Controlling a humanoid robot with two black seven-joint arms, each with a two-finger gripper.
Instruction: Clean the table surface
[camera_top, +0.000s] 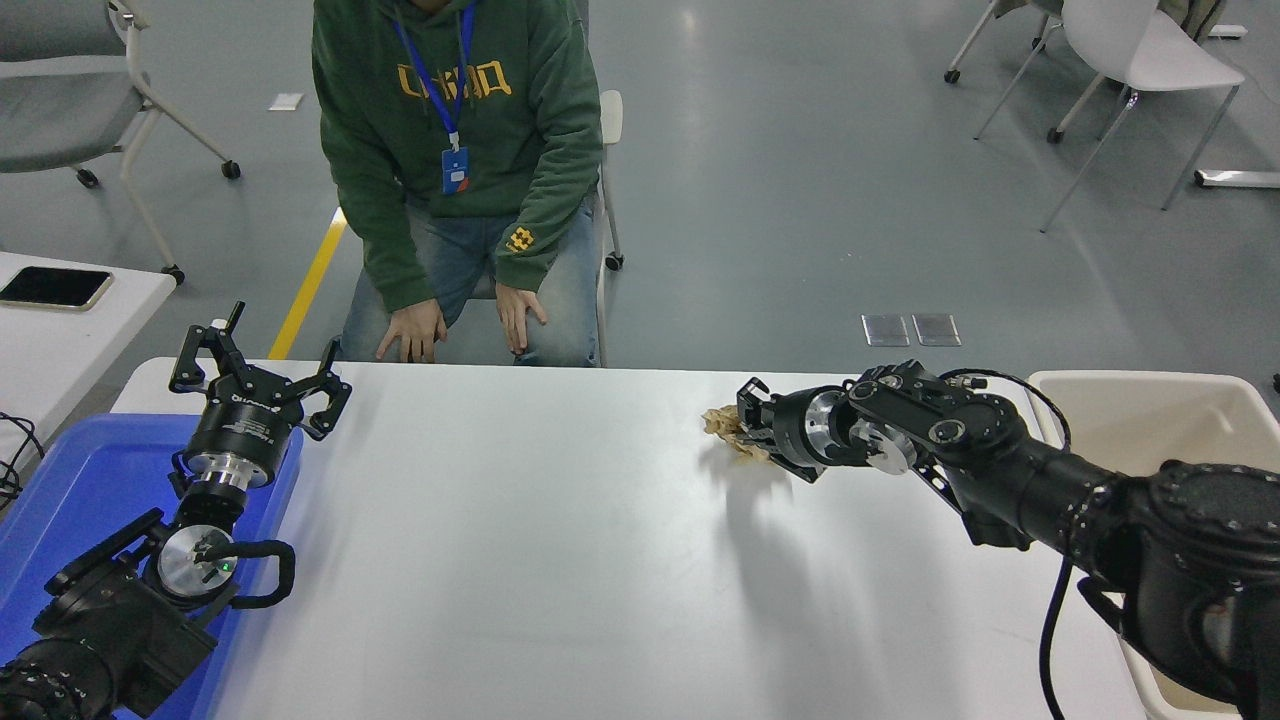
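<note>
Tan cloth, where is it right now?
Head view: the tan cloth sits in the right gripper, at the table's far edge, right of centre.

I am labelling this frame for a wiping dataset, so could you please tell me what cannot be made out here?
- Head view: the tan cloth is partly hidden by the right hand; whether it touches the table surface is unclear.
- The cream bin interior is partly covered by the right arm and cut by the edge.
- The blue tray is partly hidden under the parked left hand and arm.
</note>
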